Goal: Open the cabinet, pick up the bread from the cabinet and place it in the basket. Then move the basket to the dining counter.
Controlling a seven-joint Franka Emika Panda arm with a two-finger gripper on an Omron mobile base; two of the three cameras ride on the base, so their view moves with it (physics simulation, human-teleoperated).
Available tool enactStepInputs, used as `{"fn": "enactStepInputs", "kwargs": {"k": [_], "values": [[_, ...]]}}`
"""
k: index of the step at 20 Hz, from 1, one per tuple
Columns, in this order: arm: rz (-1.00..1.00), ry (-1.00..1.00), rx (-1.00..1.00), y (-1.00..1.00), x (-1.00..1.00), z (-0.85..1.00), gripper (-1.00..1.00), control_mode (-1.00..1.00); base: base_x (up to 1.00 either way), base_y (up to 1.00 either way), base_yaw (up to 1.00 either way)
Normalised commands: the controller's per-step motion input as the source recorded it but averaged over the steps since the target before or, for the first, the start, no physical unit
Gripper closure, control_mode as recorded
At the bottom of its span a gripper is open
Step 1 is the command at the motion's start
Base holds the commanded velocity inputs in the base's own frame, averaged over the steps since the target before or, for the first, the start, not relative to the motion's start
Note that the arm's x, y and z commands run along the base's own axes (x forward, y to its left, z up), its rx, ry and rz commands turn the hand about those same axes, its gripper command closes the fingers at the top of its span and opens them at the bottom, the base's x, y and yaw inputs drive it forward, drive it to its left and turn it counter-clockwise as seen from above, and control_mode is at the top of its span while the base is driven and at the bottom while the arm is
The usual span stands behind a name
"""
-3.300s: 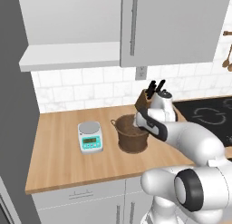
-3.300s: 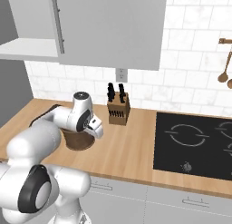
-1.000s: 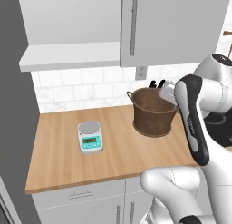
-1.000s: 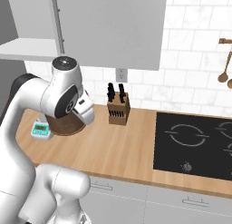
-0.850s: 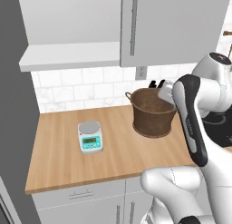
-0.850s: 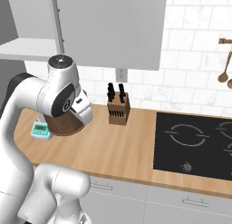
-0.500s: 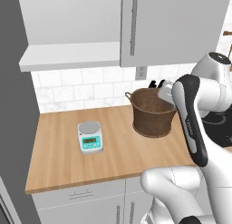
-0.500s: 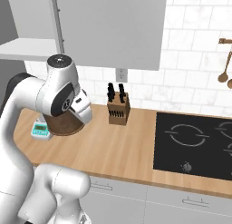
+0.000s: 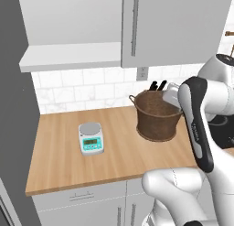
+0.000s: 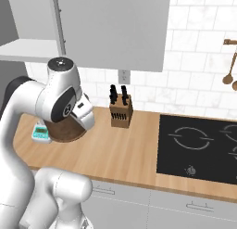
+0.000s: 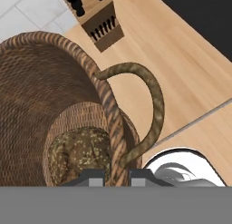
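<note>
Two-finger gripper [image 11: 116, 177] is closed tight on the rim wall of the round dark brown woven basket [image 9: 156, 115], one tip inside, one outside, beside a loop handle [image 11: 147, 105]. Seeded bread loaf [image 11: 81, 150] lies inside. Judged light, stiff, rough-gripping. Basket appears lifted over the light wood counter [image 9: 59, 161].

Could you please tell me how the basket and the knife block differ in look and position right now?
The basket is round, dark brown and woven, with loop handles; the knife block is a boxy, light wooden piece with black knife handles. The basket holds bread, and the gripper is shut on its rim; the knife block stands free on the counter, untouched. Both are brownish and near the tiled wall.
</note>
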Motion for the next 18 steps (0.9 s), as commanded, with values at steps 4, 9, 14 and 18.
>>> {"fn": "enactStepInputs", "kwargs": {"k": [4, 9, 14, 18], "values": [[0.0, 0.0, 0.0, -0.01, -0.07, 0.0, 1.0, -1.0, 0.0, 0.0, 0.0], [0.0, 0.0, 0.0, 0.0, 0.0, 0.0, 1.0, -1.0, 0.0, 0.0, 0.0], [0.0, 0.0, 0.0, 0.0, 0.0, 0.0, 1.0, -1.0, 0.0, 0.0, 0.0], [0.0, 0.0, 0.0, 0.0, 0.0, 0.0, 1.0, -1.0, 0.0, 0.0, 0.0]]}}
